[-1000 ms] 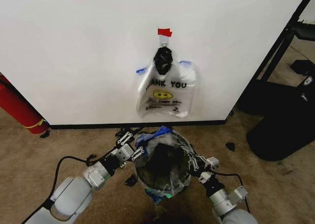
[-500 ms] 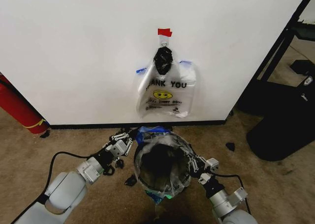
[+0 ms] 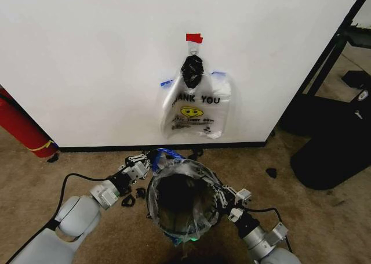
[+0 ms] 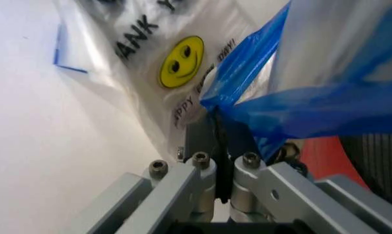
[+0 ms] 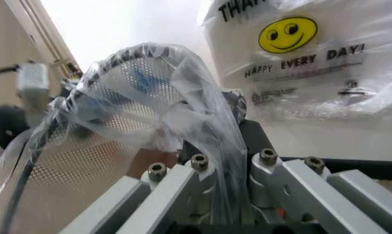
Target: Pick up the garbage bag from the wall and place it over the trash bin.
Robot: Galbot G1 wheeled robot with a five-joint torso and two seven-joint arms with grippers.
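**A:** How will the garbage bag point(image 3: 182, 197) handle?

**B:** I'd judge it almost weightless, limp and slippery: thin film that folds, clings and slides out of a loose pinch. It can tear if stretched hard over a rim. The blue handle point(image 4: 293, 105) is the place to hold, where the plastic bunches thicker, and the gathered edge on the opposite side.

**A:** Is that where it is held?

**B:** Yes. The left claw point(image 3: 142, 162) is pinched closed on that blue handle, at the bin's wall side. The right claw point(image 3: 227, 194) is clamped on a gathered fold of clear film at the other side of the rim.

**A:** And where does the bag sit?

**B:** Spread over the mouth of the trash bin point(image 3: 174, 188), on the carpet just before the wall point(image 3: 87, 55). Whether the film is seated all round the rim I can't quite tell; the near edge is hidden.

**A:** Its look?

**B:** See-through, crinkled, glinting, blue at the handles. The bin's mesh shows through it in the right wrist view. Another bag, with smiley and "THANK YOU", hangs on the wall under red tape point(image 3: 194, 38).
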